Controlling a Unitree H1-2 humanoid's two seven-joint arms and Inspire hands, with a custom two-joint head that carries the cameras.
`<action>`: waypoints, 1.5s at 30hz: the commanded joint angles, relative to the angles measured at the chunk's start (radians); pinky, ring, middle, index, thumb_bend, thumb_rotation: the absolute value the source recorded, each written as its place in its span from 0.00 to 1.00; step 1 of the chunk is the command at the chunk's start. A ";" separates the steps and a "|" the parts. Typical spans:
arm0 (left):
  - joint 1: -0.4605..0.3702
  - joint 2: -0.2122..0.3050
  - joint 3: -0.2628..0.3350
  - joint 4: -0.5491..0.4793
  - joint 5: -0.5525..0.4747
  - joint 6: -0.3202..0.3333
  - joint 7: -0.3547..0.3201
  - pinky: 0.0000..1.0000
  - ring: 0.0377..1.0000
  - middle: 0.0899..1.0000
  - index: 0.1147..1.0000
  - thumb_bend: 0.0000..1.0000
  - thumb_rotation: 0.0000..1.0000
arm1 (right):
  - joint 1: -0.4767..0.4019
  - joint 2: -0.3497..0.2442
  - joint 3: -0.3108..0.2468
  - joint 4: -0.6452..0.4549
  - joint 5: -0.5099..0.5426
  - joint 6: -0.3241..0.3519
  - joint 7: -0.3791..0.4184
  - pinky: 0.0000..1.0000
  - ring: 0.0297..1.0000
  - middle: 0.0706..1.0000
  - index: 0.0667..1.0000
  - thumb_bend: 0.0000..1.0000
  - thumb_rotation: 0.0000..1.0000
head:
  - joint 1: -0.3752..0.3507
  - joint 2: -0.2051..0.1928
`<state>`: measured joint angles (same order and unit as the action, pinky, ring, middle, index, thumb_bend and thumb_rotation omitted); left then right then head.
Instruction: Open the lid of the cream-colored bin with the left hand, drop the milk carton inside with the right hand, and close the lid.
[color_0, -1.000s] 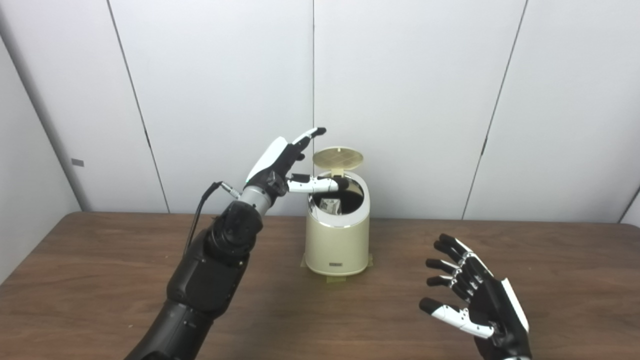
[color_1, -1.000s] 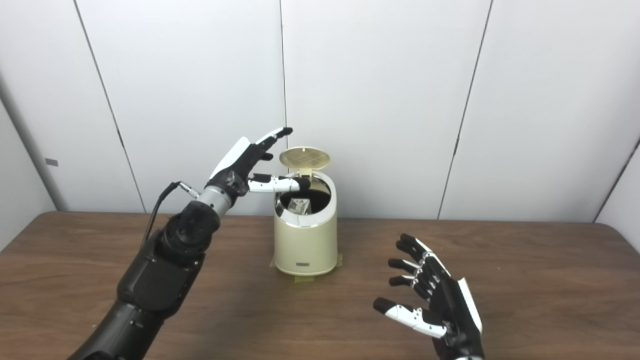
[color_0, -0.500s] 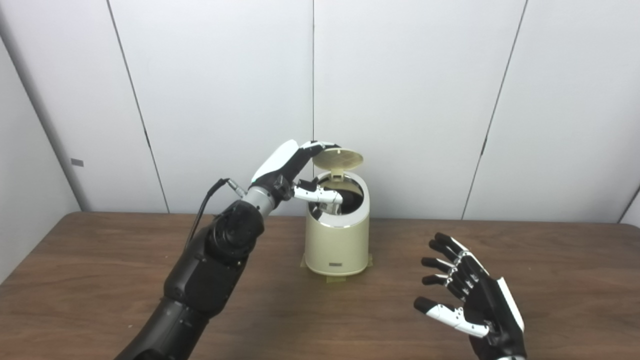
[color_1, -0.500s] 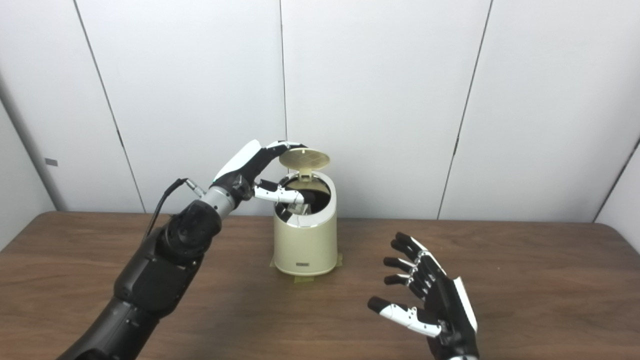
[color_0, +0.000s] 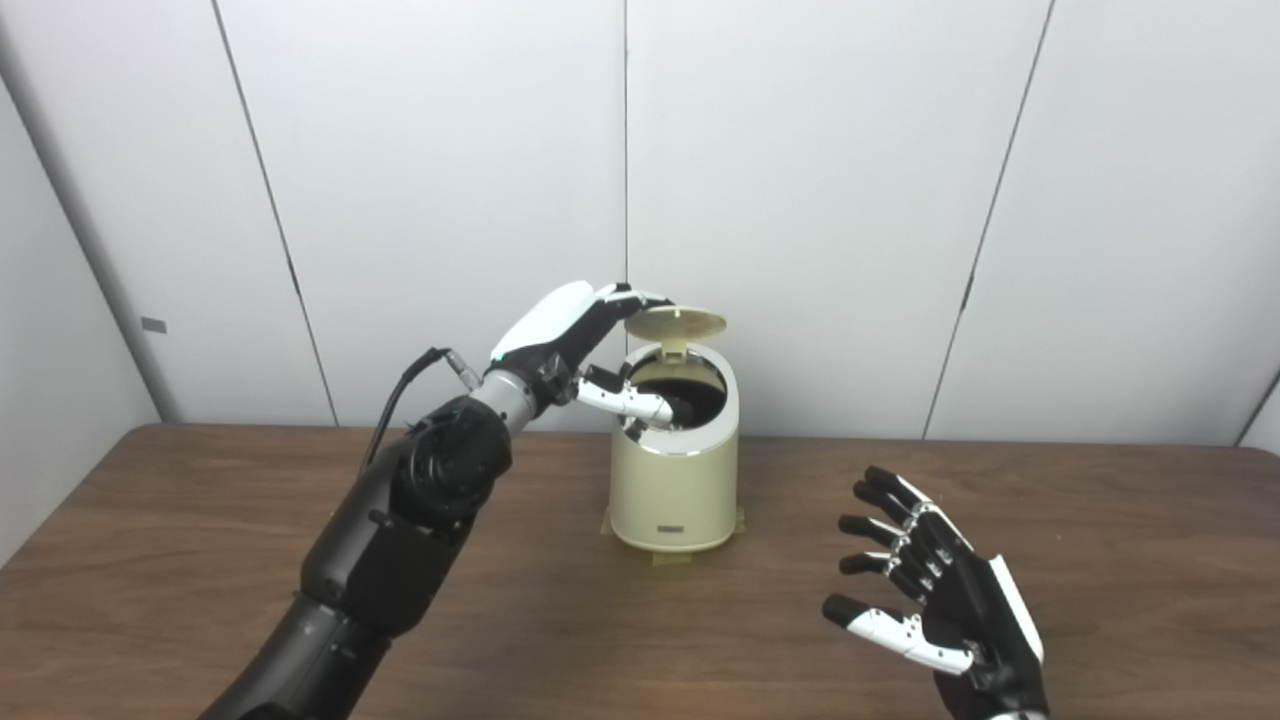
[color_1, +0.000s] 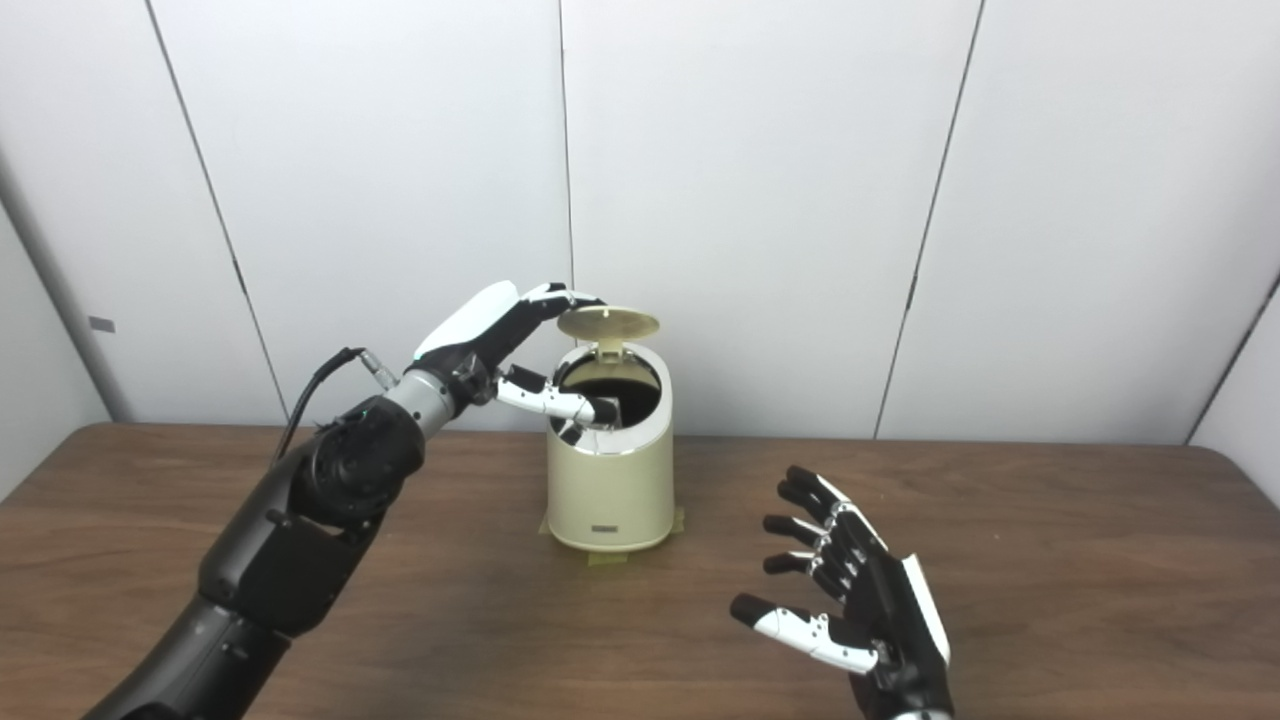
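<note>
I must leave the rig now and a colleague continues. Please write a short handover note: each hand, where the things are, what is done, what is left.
Left hand: raised at the cream-colored bin, fingers on the left edge of the lid, thumb over the opening. It grips nothing.
Right hand: open and empty, low over the table, right of the bin.
Bin: upright at mid-table on tape; lid hinged at the back and partly lowered.
Milk carton: not clearly visible now; the bin's inside looks dark.
Done: lid opened; no carton on the table, so presumably dropped inside.
Left: press the lid fully shut, then withdraw the left hand.
</note>
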<state>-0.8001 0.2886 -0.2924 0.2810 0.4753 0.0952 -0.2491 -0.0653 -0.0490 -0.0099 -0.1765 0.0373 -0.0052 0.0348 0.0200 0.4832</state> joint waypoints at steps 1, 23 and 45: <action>-0.039 0.013 0.005 -0.037 0.006 -0.029 0.006 1.00 1.00 0.88 0.81 0.96 0.36 | -0.019 0.008 0.002 -0.044 0.002 -0.018 -0.001 0.57 0.74 0.83 0.81 0.77 0.21 | 0.000 0.003; 0.010 0.022 -0.007 -0.059 0.033 -0.071 -0.009 1.00 1.00 0.86 0.81 0.97 0.36 | -0.019 0.017 0.010 -0.067 -0.016 0.000 -0.006 0.57 0.74 0.82 0.80 0.77 0.22 | -0.013 0.020; 0.064 0.039 -0.030 -0.084 0.033 -0.135 -0.049 1.00 1.00 0.84 0.82 0.95 0.38 | -0.030 0.027 0.001 -0.074 -0.023 0.018 -0.016 0.59 0.73 0.82 0.81 0.80 0.27 | -0.030 0.036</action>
<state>-0.7044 0.3215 -0.3256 0.2205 0.5185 -0.0149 -0.2931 -0.0621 -0.0277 -0.0066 -0.2164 0.0150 0.0322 0.0253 -0.0077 0.5185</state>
